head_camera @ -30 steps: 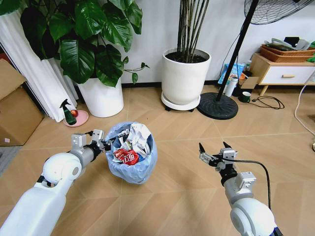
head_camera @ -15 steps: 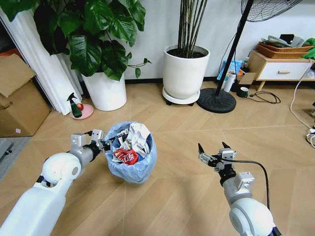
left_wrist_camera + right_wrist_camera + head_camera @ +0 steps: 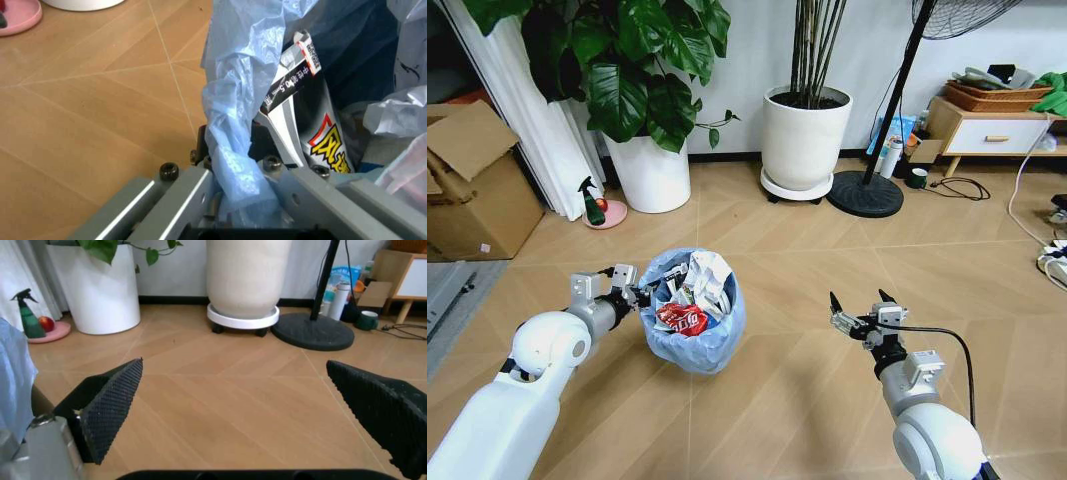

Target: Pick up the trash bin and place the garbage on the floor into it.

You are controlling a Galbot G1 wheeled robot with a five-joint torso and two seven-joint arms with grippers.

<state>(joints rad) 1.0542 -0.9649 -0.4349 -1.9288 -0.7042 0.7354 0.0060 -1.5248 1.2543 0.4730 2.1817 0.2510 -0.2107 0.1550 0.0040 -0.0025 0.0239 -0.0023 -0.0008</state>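
Blue plastic lines the trash bin (image 3: 694, 312), which sits low over the wood-look floor (image 3: 787, 400) in front of the robot, a little to its left. The left claw (image 3: 632, 291) is clamped on the bin's rim at the side nearest that arm; in the left wrist view its fingers (image 3: 177, 187) pinch a fold of the blue bag (image 3: 233, 125) between them. From the pictures it is not clear whether the bin's base touches the floor.

Inside the bin lies the garbage (image 3: 695, 295): crumpled white paper (image 3: 712, 275), a red snack wrapper (image 3: 682, 318) and a dark packet with white and yellow print (image 3: 303, 110) standing against the liner just beside the clamped rim.

Well apart to the right, the right claw (image 3: 859, 309) hangs above bare floor with its two ribbed black fingers (image 3: 110, 402) spread wide and nothing between them.

Behind, along the wall, stand two large white plant pots (image 3: 805, 140), a fan stand (image 3: 865, 192), a green spray bottle (image 3: 590, 200) on a pink dish and a cardboard box (image 3: 472, 195).
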